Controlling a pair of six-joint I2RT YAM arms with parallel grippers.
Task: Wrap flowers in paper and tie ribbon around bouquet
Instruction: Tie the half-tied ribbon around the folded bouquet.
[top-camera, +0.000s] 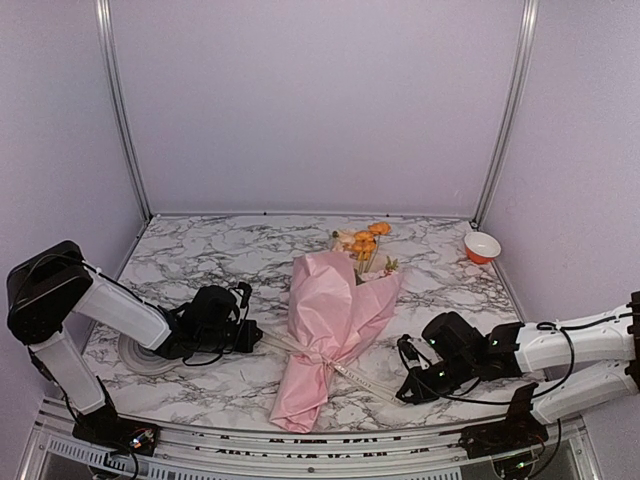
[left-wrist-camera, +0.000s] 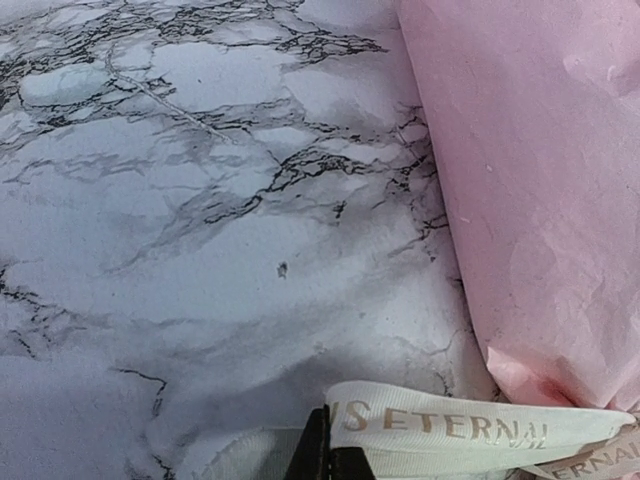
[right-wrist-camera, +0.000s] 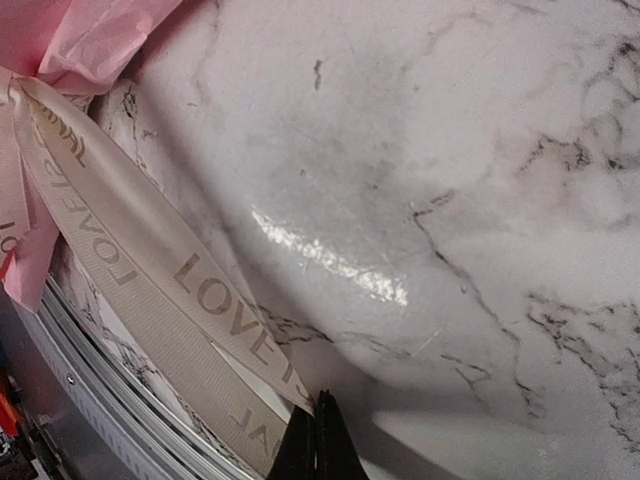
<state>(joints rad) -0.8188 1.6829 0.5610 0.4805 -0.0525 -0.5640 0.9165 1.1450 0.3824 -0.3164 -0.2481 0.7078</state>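
Note:
The bouquet lies at the middle of the marble table, a cone of pink paper with the orange and yellow flowers showing at its far, wide end. The cream ribbon, printed with gold letters, goes round the cone's narrow waist, and one end runs out to each side. My left gripper sits just left of the waist, shut on the left ribbon end. To the right of the cone's tail, my right gripper is shut on the other ribbon end, which is stretched from the crumpled paper.
A round grey ringed disc lies under the left arm's forearm. A small red-and-white bowl stands at the back right corner. The table's metal front rail runs close beneath the right ribbon end. Walls enclose the table on three sides.

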